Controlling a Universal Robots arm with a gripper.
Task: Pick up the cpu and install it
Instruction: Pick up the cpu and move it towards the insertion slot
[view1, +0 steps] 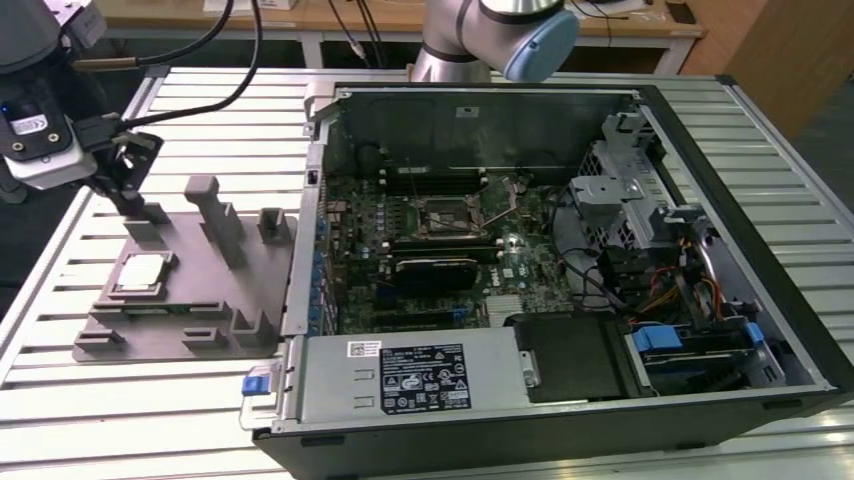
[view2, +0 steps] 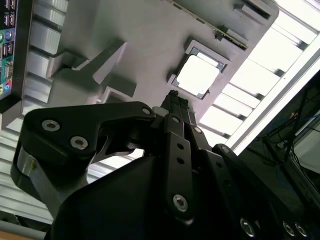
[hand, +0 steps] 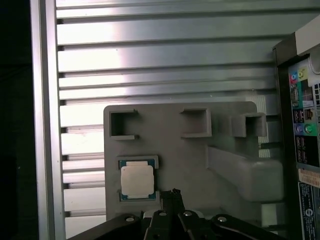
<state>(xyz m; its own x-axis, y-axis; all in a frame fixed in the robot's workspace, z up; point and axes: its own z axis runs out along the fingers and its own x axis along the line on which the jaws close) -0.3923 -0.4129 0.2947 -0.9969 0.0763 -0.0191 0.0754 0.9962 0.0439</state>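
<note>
On the exterior view's left, the cpu (view1: 140, 273) sits in a recess of the grey fixture plate (view1: 187, 300), held square for pickup. The tool (view1: 131, 200) hangs just above, narrow and empty.

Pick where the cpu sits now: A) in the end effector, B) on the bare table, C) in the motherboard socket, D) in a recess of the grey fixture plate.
D: the cpu lies in a recess of the grey fixture plate, apart from the end effector.

I see my black metal claw (view1: 131, 200) pointing downward at the exterior view's left, its fingers (view2: 175, 107) seemingly pressed together, empty.
</note>
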